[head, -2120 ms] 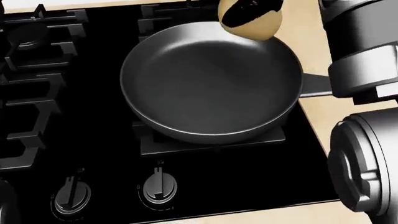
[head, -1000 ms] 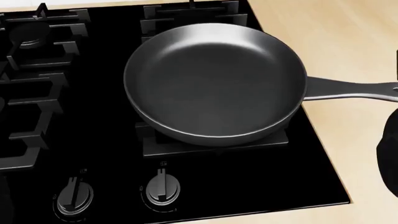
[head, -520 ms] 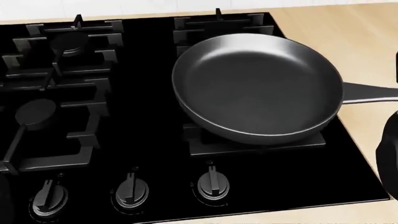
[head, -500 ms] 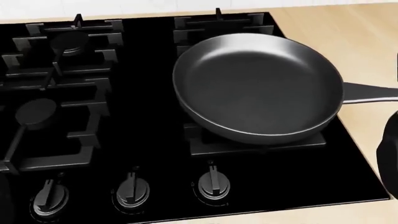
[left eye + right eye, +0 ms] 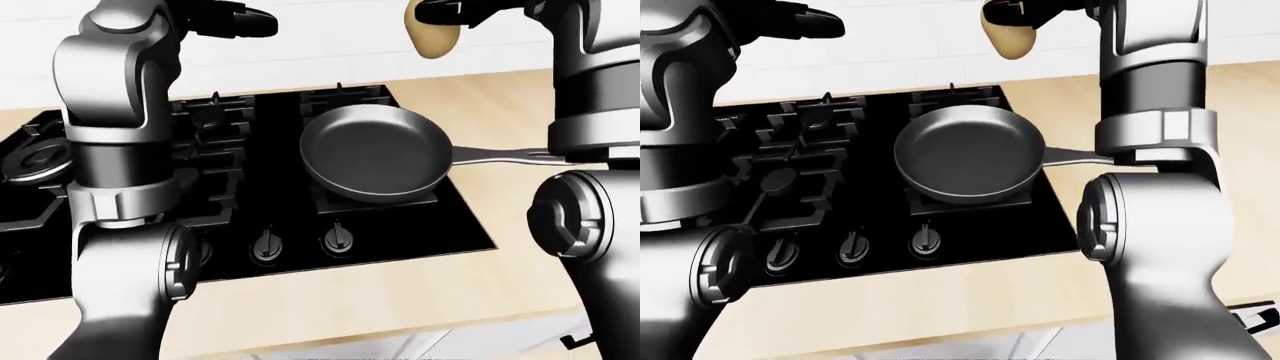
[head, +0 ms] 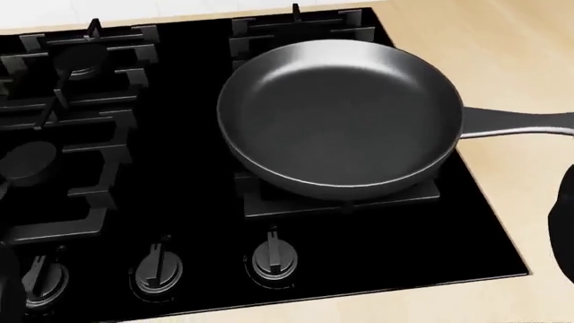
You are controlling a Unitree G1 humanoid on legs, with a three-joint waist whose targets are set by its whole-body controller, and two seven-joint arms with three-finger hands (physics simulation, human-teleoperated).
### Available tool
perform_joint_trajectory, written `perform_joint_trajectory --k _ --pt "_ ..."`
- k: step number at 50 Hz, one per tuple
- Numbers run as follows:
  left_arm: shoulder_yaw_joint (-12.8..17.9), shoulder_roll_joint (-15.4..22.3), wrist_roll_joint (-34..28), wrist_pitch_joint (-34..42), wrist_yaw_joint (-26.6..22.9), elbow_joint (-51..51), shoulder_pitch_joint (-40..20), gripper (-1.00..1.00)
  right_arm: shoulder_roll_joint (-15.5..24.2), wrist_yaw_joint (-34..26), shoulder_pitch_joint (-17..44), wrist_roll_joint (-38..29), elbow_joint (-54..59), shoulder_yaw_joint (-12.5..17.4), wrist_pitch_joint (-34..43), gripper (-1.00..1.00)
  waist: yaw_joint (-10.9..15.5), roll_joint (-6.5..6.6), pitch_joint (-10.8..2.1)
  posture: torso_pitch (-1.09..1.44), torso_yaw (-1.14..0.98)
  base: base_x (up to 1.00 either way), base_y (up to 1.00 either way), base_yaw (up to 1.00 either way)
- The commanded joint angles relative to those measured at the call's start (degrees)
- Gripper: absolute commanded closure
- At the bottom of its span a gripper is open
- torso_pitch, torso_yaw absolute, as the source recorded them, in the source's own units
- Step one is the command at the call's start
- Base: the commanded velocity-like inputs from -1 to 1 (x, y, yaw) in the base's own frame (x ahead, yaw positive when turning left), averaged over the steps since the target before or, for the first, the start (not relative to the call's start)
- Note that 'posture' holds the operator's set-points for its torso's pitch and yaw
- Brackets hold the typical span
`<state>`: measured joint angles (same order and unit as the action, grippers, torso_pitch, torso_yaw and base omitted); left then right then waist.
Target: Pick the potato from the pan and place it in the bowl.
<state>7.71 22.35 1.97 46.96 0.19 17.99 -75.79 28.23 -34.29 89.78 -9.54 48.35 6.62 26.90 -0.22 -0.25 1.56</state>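
Observation:
The dark pan [image 6: 341,118] sits empty on the black stove's right burner, its handle [image 6: 516,124] pointing right over the wooden counter. The tan potato [image 5: 432,36] hangs high above the pan's right side, against the white wall, with my right hand [image 5: 443,15] shut on its top. In the right-eye view the potato [image 5: 1005,36] is at the top centre. My left hand [image 5: 238,21] is raised at the upper left, fingers stretched out, holding nothing. No bowl shows in any view.
The black stove [image 6: 134,168] has raised grates on the left and a row of knobs [image 6: 274,259] along its lower edge. Light wooden counter [image 6: 503,60] lies to the right and below. My own arms fill both sides of the eye views.
The potato and my right arm have left the head view, where they stood over the pan's upper right rim. The head camera shifted, so the pan slid right, then partly back left.

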Motion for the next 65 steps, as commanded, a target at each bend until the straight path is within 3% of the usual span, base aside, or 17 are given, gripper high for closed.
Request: perform_joint_trajectory --k 1,6,8,9,10,21,24,25,28,34,37,39,52,55,56,60,65 --pt "0.69 0.88 -0.53 -1.59 0.44 -1.55 -2.06 -1.0 0.23 0.19 2.6 0.68 -2.27 0.39 -1.65 1.0 0.38 -0.69 -1.9 0.0 0.0 0.0 0.29 0.0" --pt "0.69 0.73 -0.6 -1.64 0.47 -1.69 -1.85 -1.0 0.2 0.12 2.16 0.76 -2.69 0.5 -1.59 1.0 0.02 1.34 -0.9 0.0 0.0 0.0 0.33 0.0" --pt "0.71 0.69 -0.64 -1.82 0.49 -1.59 -1.7 -1.0 0.22 0.14 2.05 0.81 -2.77 0.57 -1.6 1.0 -0.09 3.22 -0.61 0.0 0.0 0.0 0.34 0.0" --pt "0.71 0.67 -0.64 -1.88 0.49 -1.57 -1.66 -1.0 0.22 0.17 1.99 0.82 -2.8 0.58 -1.6 1.0 -0.48 5.74 -1.15 0.0 0.0 0.0 0.34 0.0" --pt "0.75 0.67 -0.62 -1.89 0.49 -1.6 -1.65 -1.0 0.21 0.16 1.96 0.85 -2.81 0.59 -1.63 1.0 -0.51 5.78 -1.26 0.0 0.0 0.0 0.34 0.0" --pt "0.78 0.57 -0.61 -1.82 0.51 -2.21 -1.09 -1.0 0.22 -0.01 2.19 0.94 -2.68 0.53 -1.73 1.0 -1.1 -0.87 -0.22 0.0 0.0 0.0 0.33 0.0" --pt "0.78 0.62 -0.59 -1.59 0.51 -2.31 -1.3 -1.0 0.32 -0.13 2.16 0.93 -3.04 0.53 -1.45 1.0 -0.85 -4.43 -0.58 0.0 0.0 0.0 0.34 0.0" --pt "0.74 0.57 -0.59 -1.52 0.52 -2.42 -1.27 -1.0 0.31 -0.16 2.12 0.95 -3.16 0.54 -1.38 1.0 -1.03 -2.72 -0.51 0.0 0.0 0.0 0.34 0.0" --pt "0.69 0.52 -0.61 -1.29 0.54 -2.68 -1.26 -1.0 0.37 -0.24 1.97 0.97 -3.56 0.56 -1.17 1.0 -0.4 -3.62 -2.97 0.0 0.0 0.0 0.33 0.0" --pt "0.64 0.46 -0.68 -1.32 0.5 -2.68 -1.21 -1.0 0.31 -0.23 1.81 0.91 -3.54 0.51 -1.29 1.0 0.16 -0.44 -0.91 0.0 0.0 0.0 0.33 0.0" --pt "0.61 0.43 -0.72 -1.38 0.47 -2.52 -1.37 -1.0 0.27 -0.28 2.01 0.82 -3.07 0.43 -1.53 1.0 -0.25 2.01 -0.47 0.0 0.0 0.0 0.33 0.0" --pt "0.56 0.41 -0.76 -1.5 0.44 -2.29 -1.52 -1.0 0.25 -0.3 2.11 0.78 -2.92 0.42 -1.6 1.0 -0.7 5.64 -1.1 0.0 0.0 0.0 0.33 0.0" --pt "0.33 -0.03 -1.1 -1.47 0.46 -2.23 -1.89 -1.0 0.47 -0.6 1.78 0.71 -3.69 0.56 -1.23 1.0 -1.41 -0.88 -0.22 0.0 0.0 0.0 0.33 0.0" --pt "0.43 0.02 -1.12 -1.43 0.44 -2.29 -1.87 -1.0 0.47 -0.65 1.76 0.77 -3.75 0.6 -1.19 1.0 -1.09 -4.8 -1.21 0.0 0.0 0.0 0.33 0.0" --pt "0.43 0.02 -1.13 -1.43 0.44 -2.3 -1.85 -1.0 0.47 -0.71 1.75 0.78 -3.75 0.57 -1.21 1.0 -1.27 -2.78 -0.48 0.0 0.0 0.0 0.33 0.0" --pt "0.52 0.05 -1.12 -1.51 0.43 -2.31 -1.71 -1.0 0.44 -0.7 1.89 0.71 -3.58 0.52 -1.27 1.0 0.02 -2.82 -1.89 0.0 0.0 0.0 0.33 0.0" --pt "0.6 0.25 -1.01 -1.12 0.38 -2.76 -1.83 -1.0 0.39 -0.81 2.04 0.62 -3.99 0.44 -0.82 1.0 0.05 0.82 -0.57 0.0 0.0 0.0 0.33 0.0"
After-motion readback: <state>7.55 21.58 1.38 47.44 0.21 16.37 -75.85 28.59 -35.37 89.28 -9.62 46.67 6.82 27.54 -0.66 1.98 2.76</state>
